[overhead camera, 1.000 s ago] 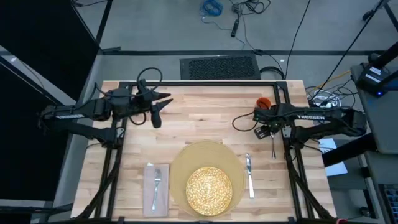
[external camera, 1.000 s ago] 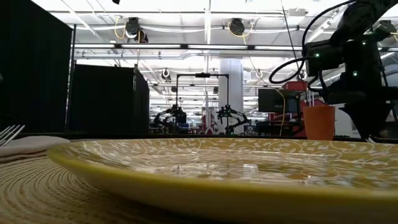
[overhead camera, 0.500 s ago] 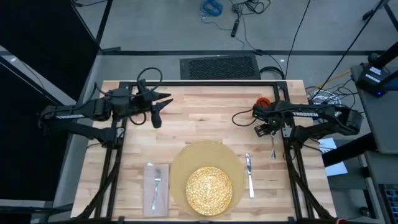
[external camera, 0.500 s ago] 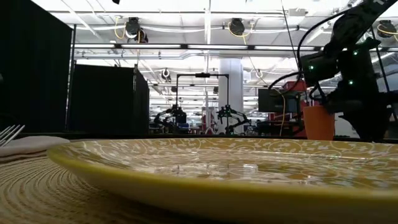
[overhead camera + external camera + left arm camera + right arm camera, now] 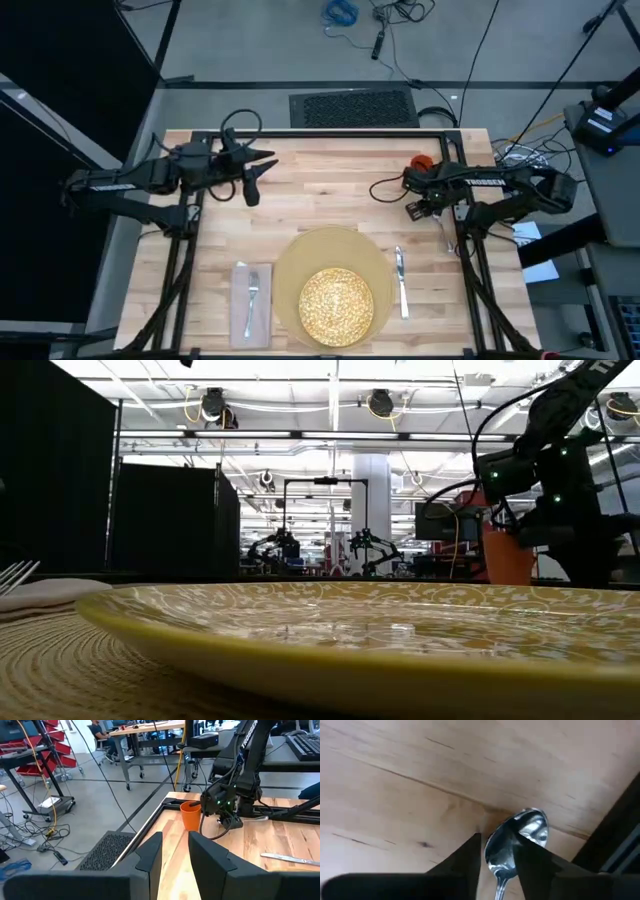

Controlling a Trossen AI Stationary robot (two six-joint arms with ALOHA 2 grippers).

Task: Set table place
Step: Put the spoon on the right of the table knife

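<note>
Right gripper [image 5: 496, 851] has its two dark fingers pinched on the bowl of a silver spoon [image 5: 514, 836], the bowl poking out past the tips over bare wood; the handle runs back between the fingers and is cut off at the frame edge. From above, that gripper [image 5: 441, 212] sits beyond the far-right rim of the tan placemat [image 5: 292, 262], and the spoon is only a thin sliver under the wrist, mostly hidden. The orange cup [image 5: 424, 163] stands farther back from the placemat, half covered by the right arm; level with the table, the arm also blocks part of it.

On the placemat sits the yellow speckled plate [image 5: 336, 304]. Just right of the placemat lies the knife [image 5: 401, 283]. Left of it is the beige napkin [image 5: 250, 303] with the fork [image 5: 253, 291] on top. In the low view the plate fills the foreground and hides nearly all of the table [image 5: 330, 190].

Left gripper [image 5: 254, 176] hangs well back-left of the placemat, its fingers a narrow gap apart and holding nothing.
</note>
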